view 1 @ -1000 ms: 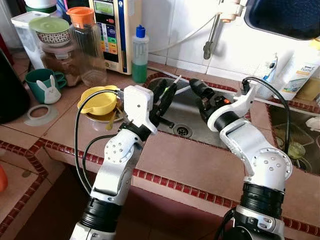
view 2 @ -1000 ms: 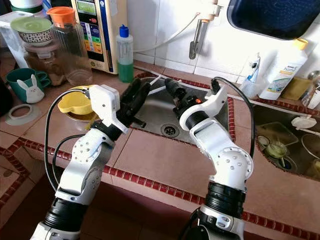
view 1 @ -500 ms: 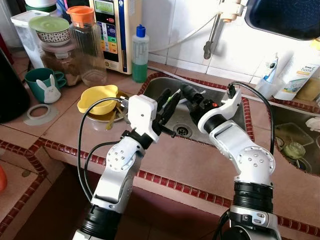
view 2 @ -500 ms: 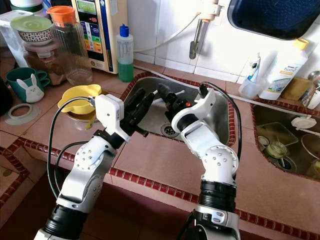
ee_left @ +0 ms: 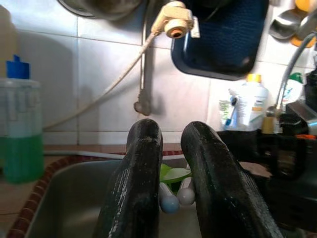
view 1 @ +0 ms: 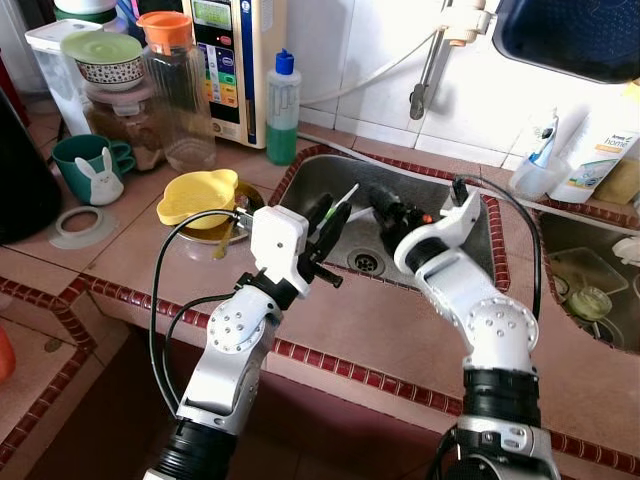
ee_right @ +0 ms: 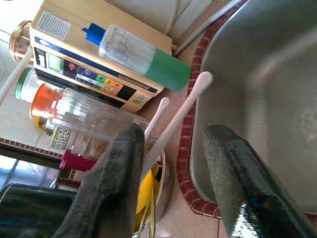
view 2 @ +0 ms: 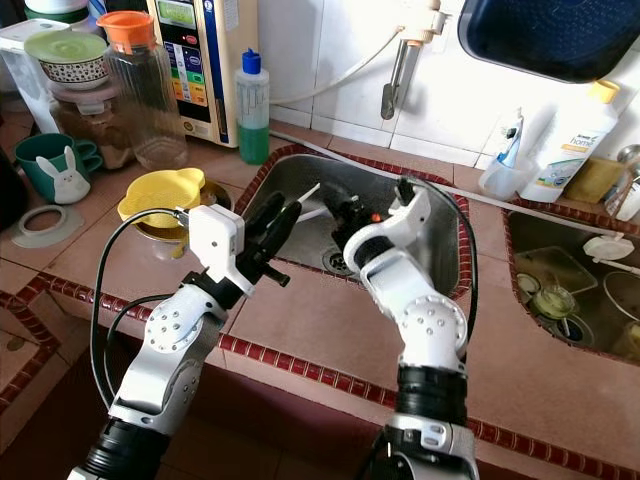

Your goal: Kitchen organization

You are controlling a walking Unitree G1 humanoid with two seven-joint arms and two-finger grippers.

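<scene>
Our left gripper [view 1: 325, 225] pinches what seem two spoons [ee_left: 173, 196]; right gripper [view 2: 345, 215], spread, could knock them into the sink [view 1: 460, 215].

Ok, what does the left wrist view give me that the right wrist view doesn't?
Left wrist, not right wrist: the tap nozzle, the blue tray on the wall, and the white bottle with a yellow cap.
Right wrist, not left wrist: the beige appliance, the orange-lidded jar and the yellow bowl.
Both: the green bottle, the sink, and the white handles held in the left fingers.
</scene>
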